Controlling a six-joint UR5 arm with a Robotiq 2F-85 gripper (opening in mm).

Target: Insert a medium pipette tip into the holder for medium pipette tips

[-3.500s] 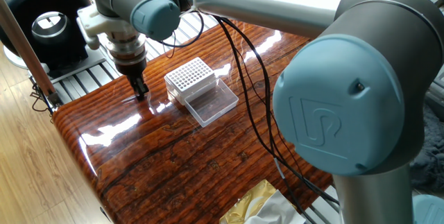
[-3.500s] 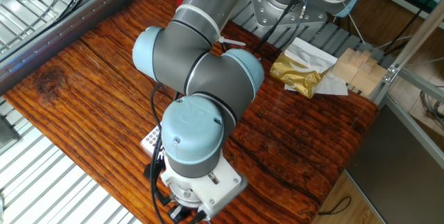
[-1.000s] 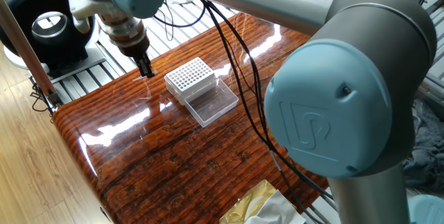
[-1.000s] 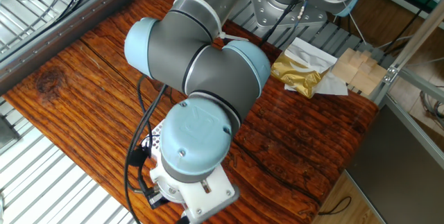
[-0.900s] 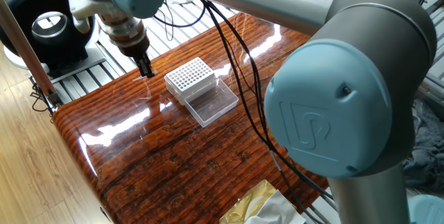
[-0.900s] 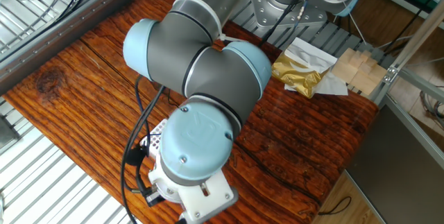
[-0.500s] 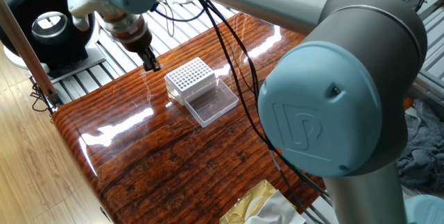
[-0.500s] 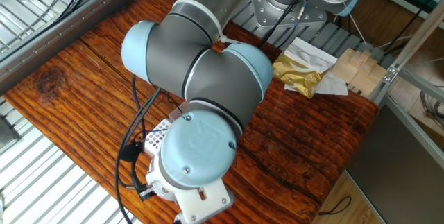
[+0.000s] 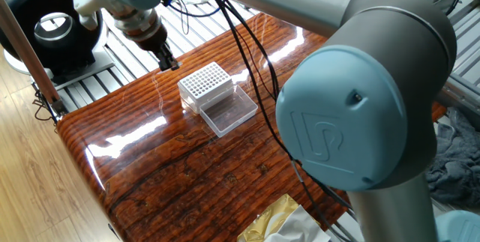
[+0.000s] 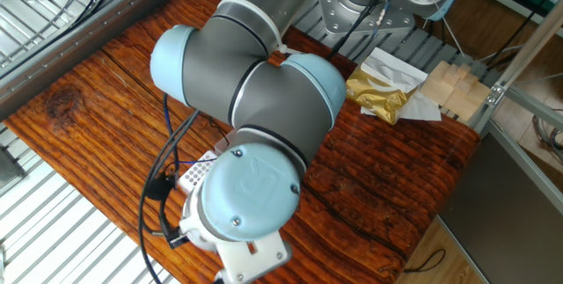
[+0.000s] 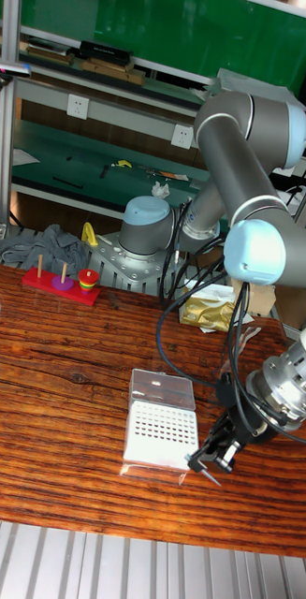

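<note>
Gripper hung above table, just beside holder for medium pipette tips, off its edge in tall fixed view. Fingers stood close together, tilted; thin medium pipette tip projected from fingertips, crosswise and nearly level, clear of grid. Holder stood on table, white hole grid up, clear hinged lid folded open flat alongside. In other fixed view, wrist housing hid gripper; only corner of holder showed.
</note>
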